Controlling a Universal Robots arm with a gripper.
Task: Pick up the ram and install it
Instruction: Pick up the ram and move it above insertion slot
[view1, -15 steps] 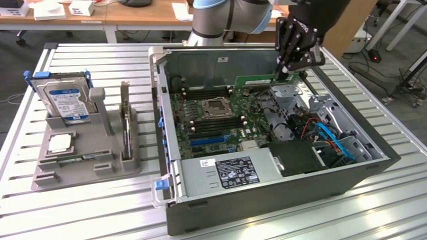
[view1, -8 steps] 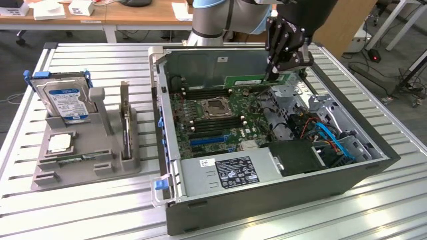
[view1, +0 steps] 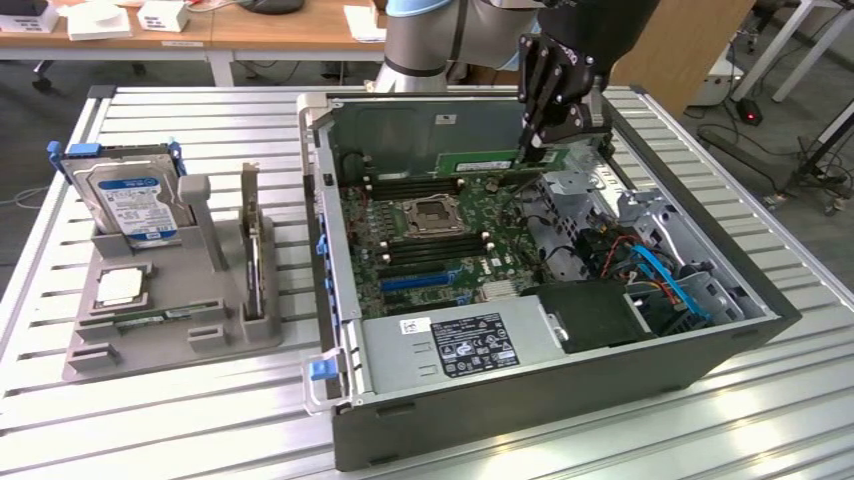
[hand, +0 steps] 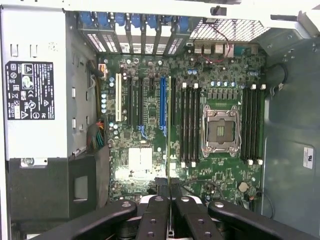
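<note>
Wooden desks (view1: 267, 30) stand behind a slatted metal table (view1: 200, 400) that carries an open computer case (view1: 534, 420) lying on its side. On the exterior view's left, well apart from the case, a grey holder (view1: 167, 330) keeps a silver-and-blue hard drive (view1: 127, 200) upright, with a bracketed card (view1: 251, 250) on edge beside it and a square chip (view1: 120, 287) in a low pocket.

Over the far part of the case, the gripper (view1: 534, 150) is closed narrowly on the ram (view1: 474, 161). The green stick is held level on its long edge above the motherboard (view1: 441, 240), clear of the board, near the upper memory slots (view1: 414, 185) and the case's back wall. Close by are the bare CPU socket (view1: 434, 215) and, towards the exterior view's right, a drive cage with blue cables (view1: 667, 280). The power supply (view1: 441, 345) lies at the near end.

From the wrist view the ram (hand: 169, 150) appears edge-on as a thin line running out from the gripper (hand: 170, 192). It lies parallel to the two banks of memory slots (hand: 190, 125) flanking the CPU socket (hand: 220, 131), just beside a blue expansion slot (hand: 162, 105). That view also shows the silver heatsink (hand: 140, 160) and the power supply's label (hand: 29, 90).
</note>
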